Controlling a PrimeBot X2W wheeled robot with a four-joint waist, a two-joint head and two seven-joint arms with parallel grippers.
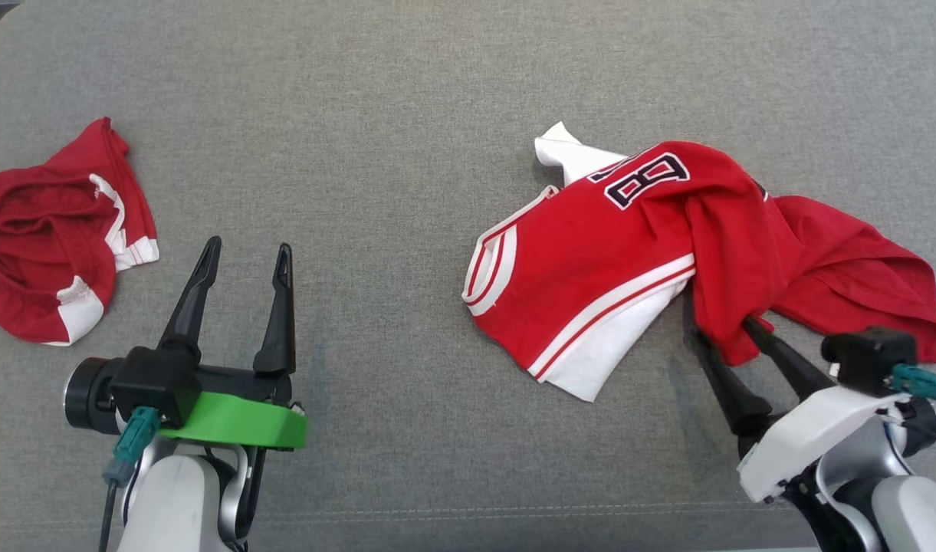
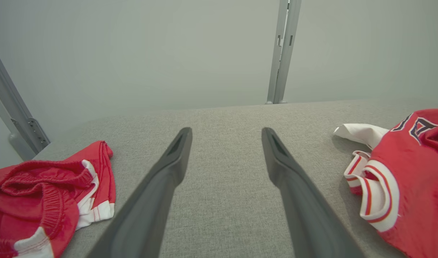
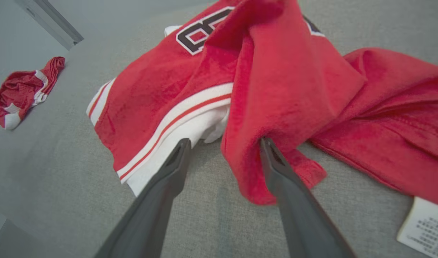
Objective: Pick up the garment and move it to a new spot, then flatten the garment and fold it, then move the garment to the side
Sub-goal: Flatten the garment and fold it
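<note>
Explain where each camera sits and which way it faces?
Head view: on the head, looking down at the grey cushion; left fingers and right fingers show.
Left wrist view: on the left wrist, looking along its open fingers across the cushion.
Right wrist view: on the right wrist, looking along its fingers at the red jersey.
Shared: all three show the jersey and the red shorts.

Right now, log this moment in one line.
crumpled red-and-white jersey: unfolded | right end effector: open, touching jersey | left end effector: open, empty
</note>
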